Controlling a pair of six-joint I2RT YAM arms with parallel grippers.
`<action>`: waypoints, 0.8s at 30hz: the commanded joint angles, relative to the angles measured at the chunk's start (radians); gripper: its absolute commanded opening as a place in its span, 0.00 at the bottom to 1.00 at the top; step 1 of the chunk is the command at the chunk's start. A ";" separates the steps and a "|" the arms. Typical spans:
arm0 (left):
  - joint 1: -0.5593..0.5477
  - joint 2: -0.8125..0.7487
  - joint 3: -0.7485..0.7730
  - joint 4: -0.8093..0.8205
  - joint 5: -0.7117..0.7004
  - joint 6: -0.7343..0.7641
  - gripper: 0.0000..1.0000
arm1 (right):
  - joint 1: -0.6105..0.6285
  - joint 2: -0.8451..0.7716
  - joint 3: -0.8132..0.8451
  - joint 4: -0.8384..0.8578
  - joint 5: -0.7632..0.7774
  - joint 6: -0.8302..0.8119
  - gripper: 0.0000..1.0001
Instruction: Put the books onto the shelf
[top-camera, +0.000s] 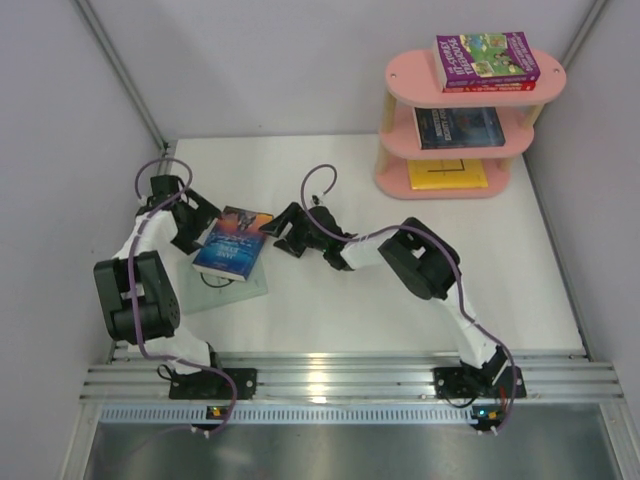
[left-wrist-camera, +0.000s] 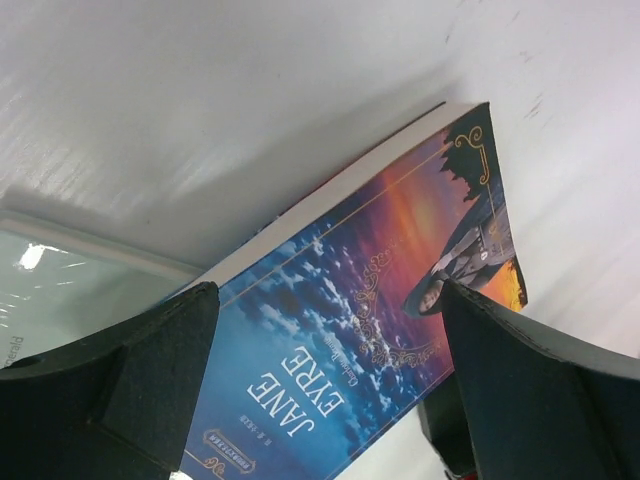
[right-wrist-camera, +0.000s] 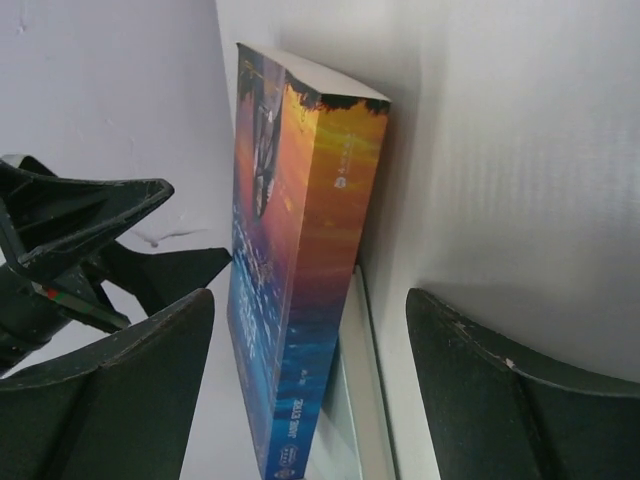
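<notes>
The blue-orange "Jane Eyre" book (top-camera: 232, 243) lies on a pale grey-green book (top-camera: 228, 290) at the table's left. My left gripper (top-camera: 198, 228) is open at its left edge, and the cover (left-wrist-camera: 330, 340) fills the space under the spread fingers (left-wrist-camera: 325, 300). My right gripper (top-camera: 272, 232) is open at the book's right edge, its spine (right-wrist-camera: 310, 300) standing in the gap without touching either finger. The pink shelf (top-camera: 400, 75) at the back right carries a purple-green book (top-camera: 486, 55) on a red one on top, a dark navy book (top-camera: 458, 126) in the middle and a yellow book (top-camera: 447, 174) at the bottom.
Grey walls close in the table at the left, back and right. A metal rail (top-camera: 350, 380) with both arm bases runs along the near edge. In the right wrist view the left gripper (right-wrist-camera: 70, 240) shows just beyond the book.
</notes>
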 joint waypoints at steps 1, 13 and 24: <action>0.051 0.029 -0.048 0.020 0.034 -0.023 0.98 | 0.043 0.074 0.074 0.033 0.053 0.041 0.78; 0.063 0.112 -0.048 0.034 0.215 0.008 0.97 | 0.061 0.181 0.138 0.194 0.078 0.127 0.47; 0.051 0.040 -0.039 0.081 0.440 0.123 0.98 | -0.069 -0.018 -0.181 0.617 -0.011 0.110 0.00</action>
